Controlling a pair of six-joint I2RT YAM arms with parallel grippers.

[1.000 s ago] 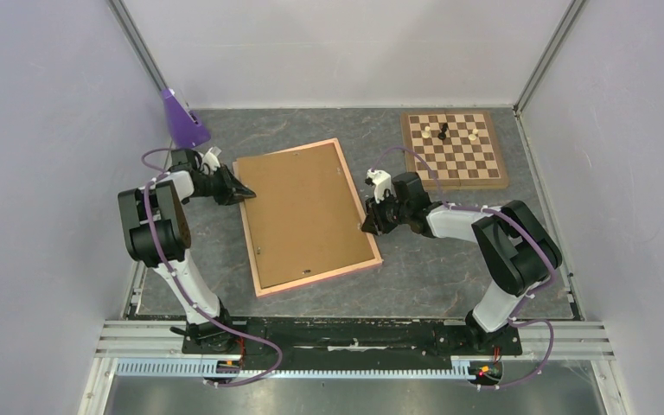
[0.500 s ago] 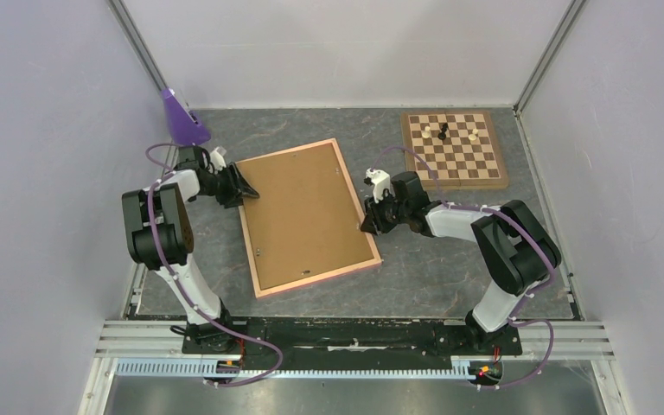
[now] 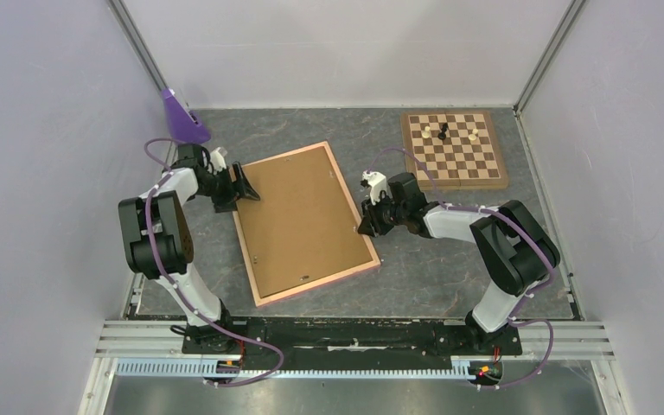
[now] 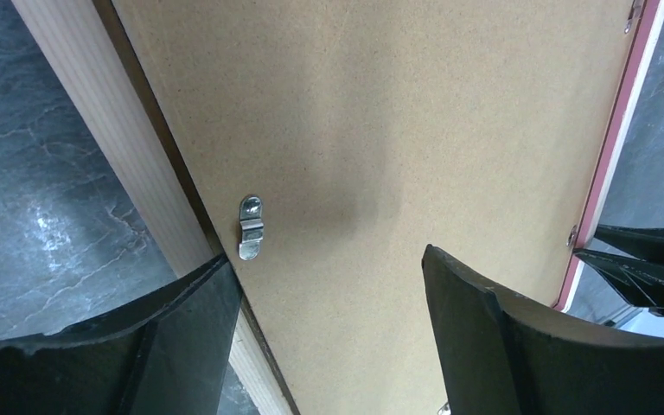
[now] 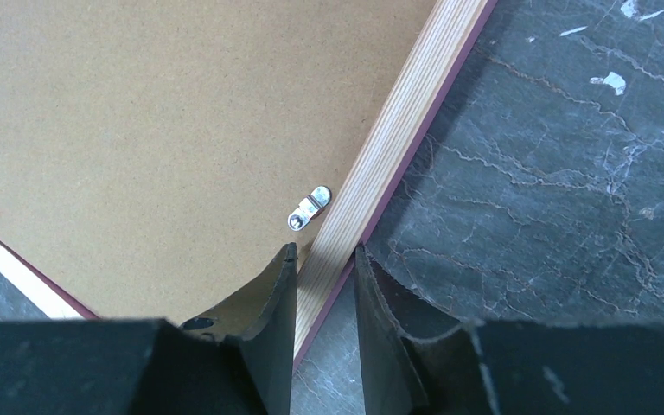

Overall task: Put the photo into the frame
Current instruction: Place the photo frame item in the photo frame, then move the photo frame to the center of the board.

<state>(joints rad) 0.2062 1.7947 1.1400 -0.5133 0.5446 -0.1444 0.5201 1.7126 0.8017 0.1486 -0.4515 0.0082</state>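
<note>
The frame (image 3: pixel 246 236) lies face down on the table, its pale wood back up, with the brown backing board (image 3: pixel 303 220) set inside it. The photo is hidden. My left gripper (image 3: pixel 246 186) is open at the frame's upper left edge; in the left wrist view the gripper (image 4: pixel 327 258) straddles the wooden rail (image 4: pixel 112 130) and the board, near a metal clip (image 4: pixel 251 226). My right gripper (image 3: pixel 365 226) is shut on the frame's right rail (image 5: pixel 406 130), one finger on the board side and one outside, just below a clip (image 5: pixel 309 208).
A brown-and-cream chessboard (image 3: pixel 455 149) with a few pieces sits at the back right. A purple object (image 3: pixel 181 117) stands at the back left corner, close behind my left arm. Pale walls enclose the dark stone-patterned table (image 3: pixel 432 268).
My left gripper has let go of the frame's left edge and opened wide. The frame has shifted and turned slightly, its near corner now lower. The right gripper kept its hold.
</note>
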